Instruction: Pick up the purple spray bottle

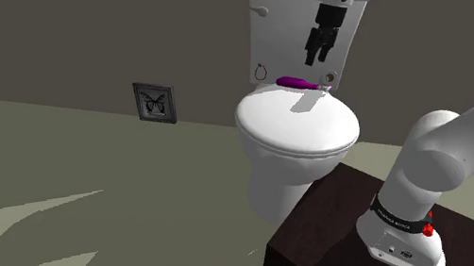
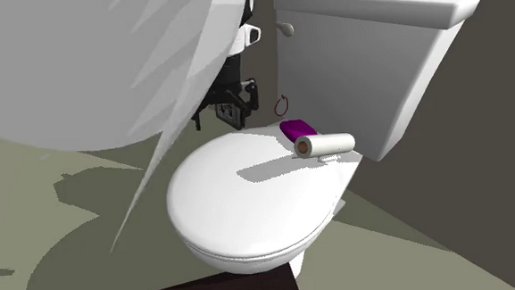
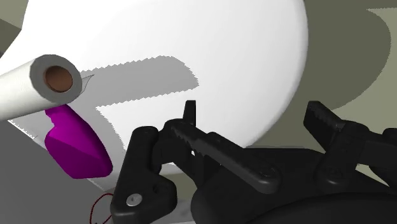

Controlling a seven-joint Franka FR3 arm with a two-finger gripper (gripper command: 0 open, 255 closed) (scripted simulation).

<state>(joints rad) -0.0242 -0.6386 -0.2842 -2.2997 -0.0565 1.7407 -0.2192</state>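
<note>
Arm [image 1: 456,142] raised, reaching forward; fingers [image 3: 323,118] apart, empty.

purple spray bottle [image 1: 296,82], lying flat, behind toilet lid [image 1: 297,133], beside paper roll [image 2: 325,145]

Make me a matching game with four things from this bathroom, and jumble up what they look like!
Things:
1. spray bottle
2. paper roll
3. butterfly picture
4. gripper

Descriptions:
A. black and open
B. standing on the floor in a frame
C. purple, lying down
D. white with a brown middle

Pairs: 1-C, 2-D, 3-B, 4-A
</note>
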